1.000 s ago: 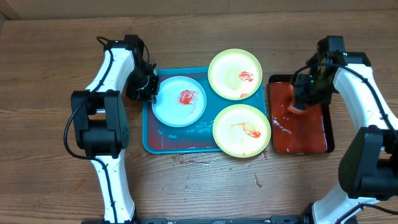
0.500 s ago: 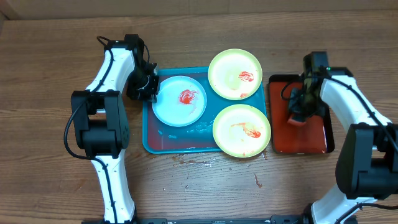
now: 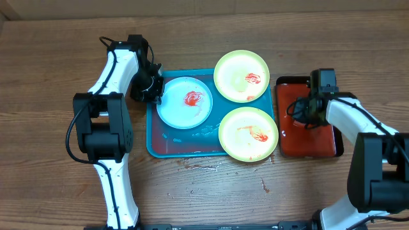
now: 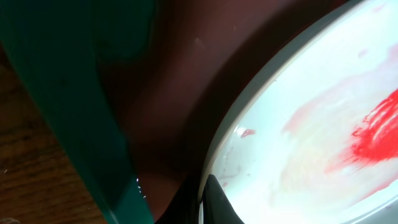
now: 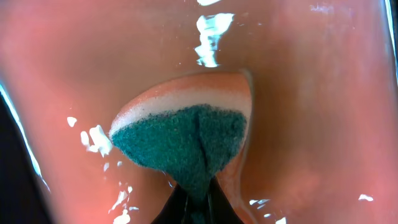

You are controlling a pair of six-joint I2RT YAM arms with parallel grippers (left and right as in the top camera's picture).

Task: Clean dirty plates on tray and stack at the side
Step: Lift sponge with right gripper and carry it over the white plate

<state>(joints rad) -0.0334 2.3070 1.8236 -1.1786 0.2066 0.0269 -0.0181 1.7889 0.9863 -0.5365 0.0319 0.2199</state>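
Observation:
The light-blue-rimmed plate (image 3: 186, 103) lies in the teal tray (image 3: 185, 147) with a red sauce smear at its centre. My left gripper (image 3: 154, 91) is shut on its left rim. In the left wrist view one finger (image 4: 214, 202) lies on the plate (image 4: 311, 118) beside the tray wall (image 4: 74, 118). Two yellow-green-rimmed plates, one at the back (image 3: 241, 76) and one at the front (image 3: 248, 134), rest on the tray's right side, both smeared red. My right gripper (image 3: 299, 112) is shut on a green-and-orange sponge (image 5: 186, 134), pressed into red liquid.
The smaller dark red-and-black tray (image 3: 313, 142) stands right of the teal tray and holds red liquid (image 5: 311, 93). Red drips mark the wooden table (image 3: 265, 185) in front of the trays. Bare wood surrounds both trays.
My right gripper has moved left and slightly toward the front inside the small red tray with the sponge in it. The left gripper and the plates have not moved.

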